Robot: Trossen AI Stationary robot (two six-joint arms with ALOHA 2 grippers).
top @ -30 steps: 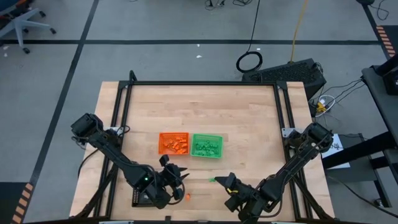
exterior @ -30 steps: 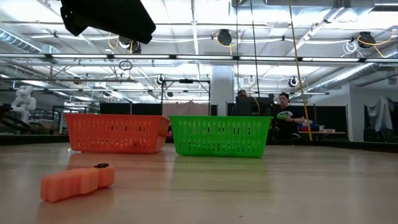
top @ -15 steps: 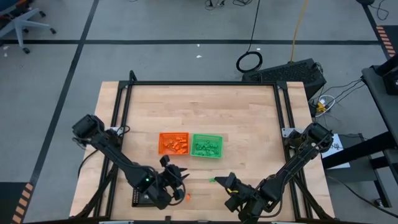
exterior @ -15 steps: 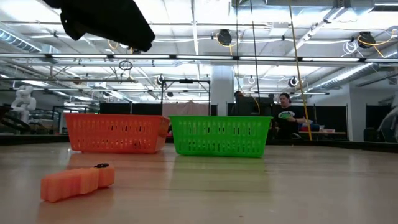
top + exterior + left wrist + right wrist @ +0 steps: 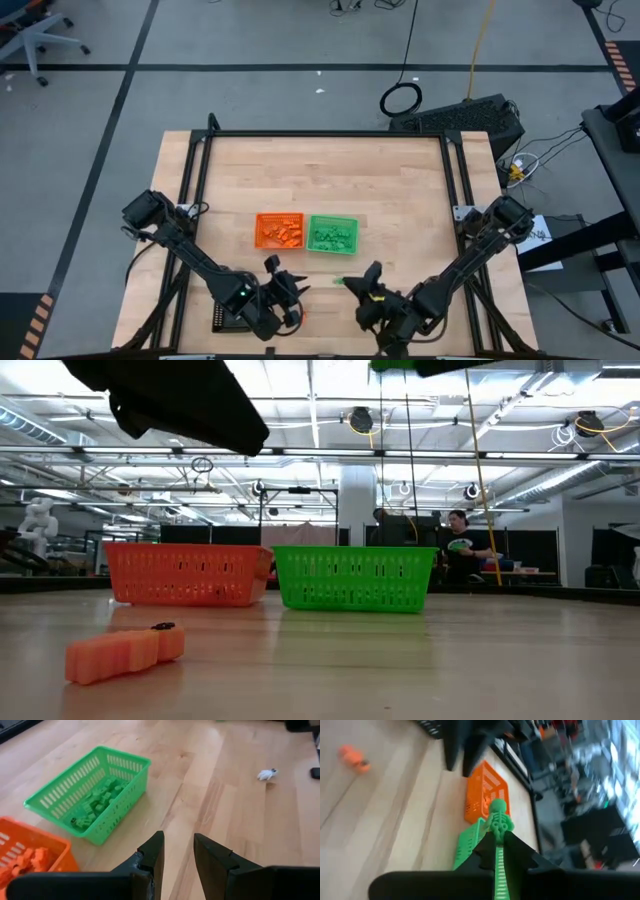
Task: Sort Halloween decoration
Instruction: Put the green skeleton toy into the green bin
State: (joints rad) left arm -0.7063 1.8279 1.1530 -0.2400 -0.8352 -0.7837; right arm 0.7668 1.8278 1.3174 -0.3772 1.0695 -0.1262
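Halloween decoration pieces sit in several places. Nearest, an orange trinket (image 5: 124, 653) lies loose on the wooden table (image 5: 400, 190) at its front edge. Above it, the left gripper (image 5: 175, 854) hovers empty, its fingers slightly apart. Beside it, the right gripper (image 5: 496, 851) is clamped on a green skeleton trinket (image 5: 497, 827), raised off the table. Farther back, the orange tray (image 5: 279, 230) and green tray (image 5: 332, 233) stand touching, each holding matching pieces.

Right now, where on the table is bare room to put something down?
The far half behind the orange tray and green tray is bare wood. The near edge is crowded: left gripper, right gripper, orange trinket.
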